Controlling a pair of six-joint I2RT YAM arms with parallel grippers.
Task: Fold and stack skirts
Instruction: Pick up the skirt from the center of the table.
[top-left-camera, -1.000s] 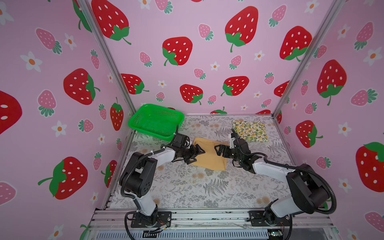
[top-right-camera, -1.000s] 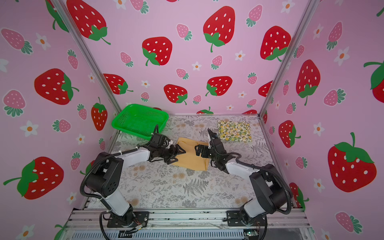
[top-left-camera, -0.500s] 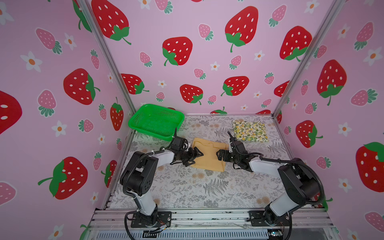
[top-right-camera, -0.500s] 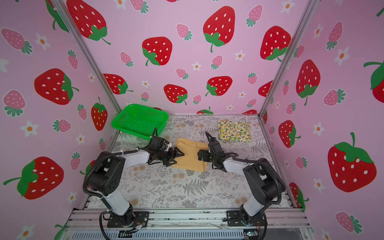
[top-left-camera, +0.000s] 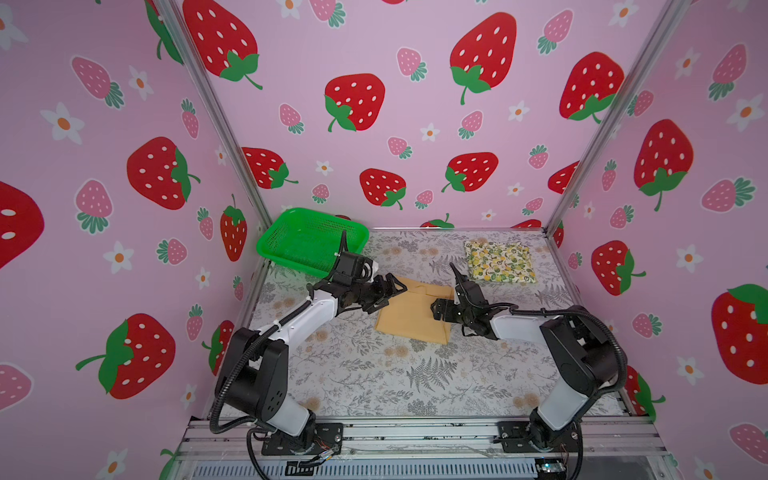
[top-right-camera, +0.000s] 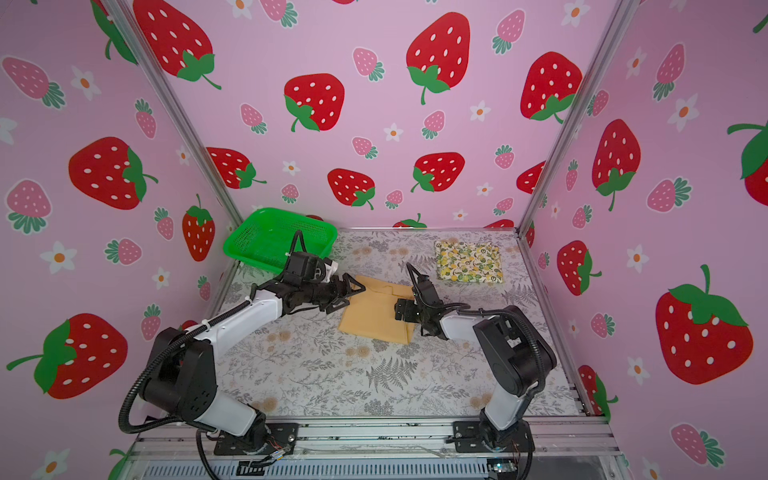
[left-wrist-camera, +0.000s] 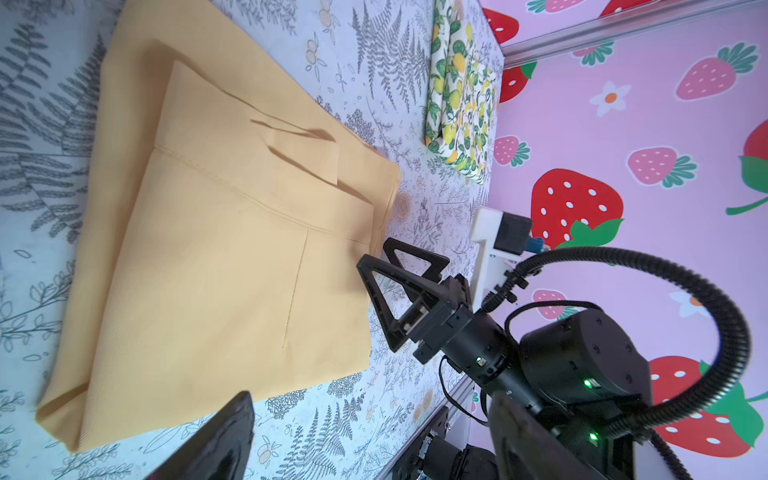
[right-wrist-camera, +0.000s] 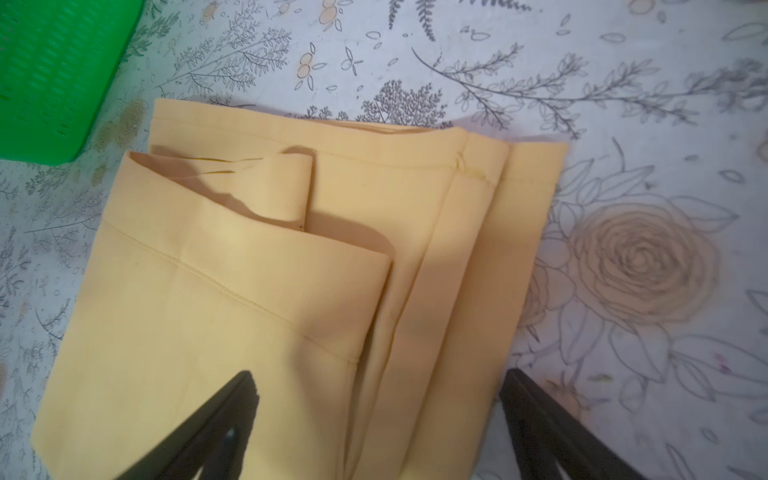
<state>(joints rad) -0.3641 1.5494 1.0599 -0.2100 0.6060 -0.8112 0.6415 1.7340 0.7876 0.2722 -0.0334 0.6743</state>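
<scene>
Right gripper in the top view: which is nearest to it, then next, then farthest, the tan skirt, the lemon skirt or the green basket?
From the right gripper:
1. Tan skirt: at its fingertips, mid-table.
2. Lemon skirt: back right corner.
3. Green basket: far back left corner.

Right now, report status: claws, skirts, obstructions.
Left claw open, right claw open, both empty. Mustard skirt folded flat between them; lemon skirt folded apart, unstacked. Green basket aside.
</scene>
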